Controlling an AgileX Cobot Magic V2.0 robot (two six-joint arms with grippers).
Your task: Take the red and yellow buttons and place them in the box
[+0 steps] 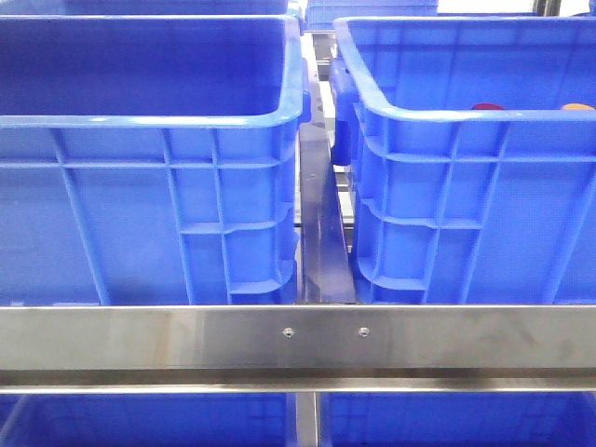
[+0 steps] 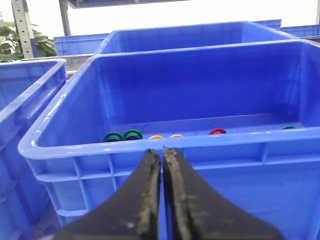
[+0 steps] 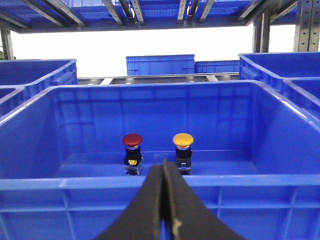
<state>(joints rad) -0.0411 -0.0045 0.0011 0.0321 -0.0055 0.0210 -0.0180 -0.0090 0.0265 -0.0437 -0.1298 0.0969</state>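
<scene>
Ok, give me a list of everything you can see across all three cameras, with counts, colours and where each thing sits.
Crates: two up front, blue, left crate and right crate side by side behind a steel rail; more blue crates behind.
Red button: one, dark red top, standing in the right crate.
Yellow button: one, orange-yellow top, beside the red one.
Rings: several, green, orange, red, on a crate floor in the left wrist view.
Plant: one, green, background.
Left tool: black, shut.
Right tool: black, shut.
</scene>
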